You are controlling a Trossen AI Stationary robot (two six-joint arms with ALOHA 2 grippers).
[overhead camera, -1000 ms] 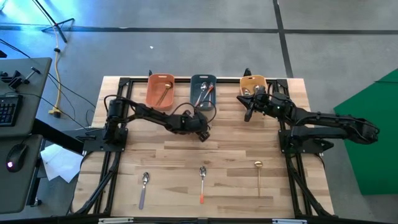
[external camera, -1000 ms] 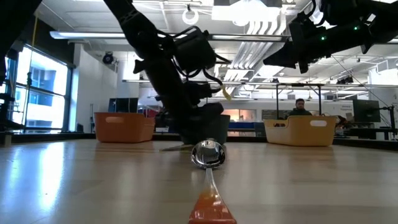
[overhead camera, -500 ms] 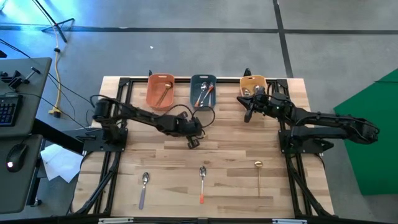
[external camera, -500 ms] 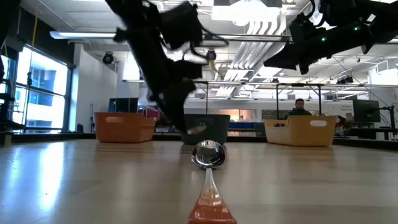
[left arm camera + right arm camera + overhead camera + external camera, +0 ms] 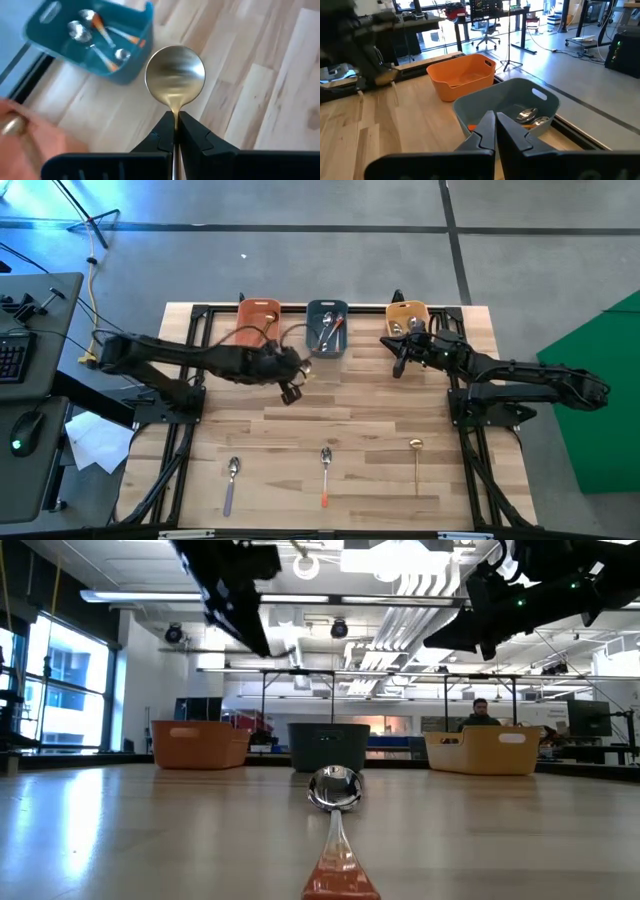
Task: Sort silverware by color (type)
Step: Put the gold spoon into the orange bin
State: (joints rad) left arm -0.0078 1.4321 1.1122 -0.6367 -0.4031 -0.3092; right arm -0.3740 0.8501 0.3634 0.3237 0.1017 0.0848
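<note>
My left gripper (image 5: 175, 122) (image 5: 291, 388) is shut on a gold spoon (image 5: 175, 75) and hangs over the table in front of the orange tray (image 5: 258, 311) and the slate-blue tray (image 5: 327, 327). The blue tray (image 5: 90, 42) holds several silver spoons with orange-red handles. My right gripper (image 5: 495, 122) (image 5: 399, 363) is shut on nothing and hovers beside the yellow tray (image 5: 407, 313). Three spoons lie flat near the table's near edge: a lavender-handled one (image 5: 231, 483), an orange-handled one (image 5: 326, 475) (image 5: 335, 830) and a gold one (image 5: 416, 465). My left gripper pinches the gold spoon's handle just behind the bowl (image 5: 174, 111) between its two fingers. The handle runs back along the fingers and the bowl sticks out past their tips. The fingers point down at the table. The spoon is lifted clear of it.
The three trays stand in a row along the far edge. My left arm (image 5: 190, 358) reaches across in front of the orange tray and hides part of it. Bare wood lies between the trays and the three near spoons. A person sits far behind the yellow tray (image 5: 483, 710).
My left gripper, now shut on the gold spoon, has travelled from in front of the blue tray toward the table's left, toward the orange tray. It has also risen: it has left the middle of the low view upward. My right arm has kept still.
</note>
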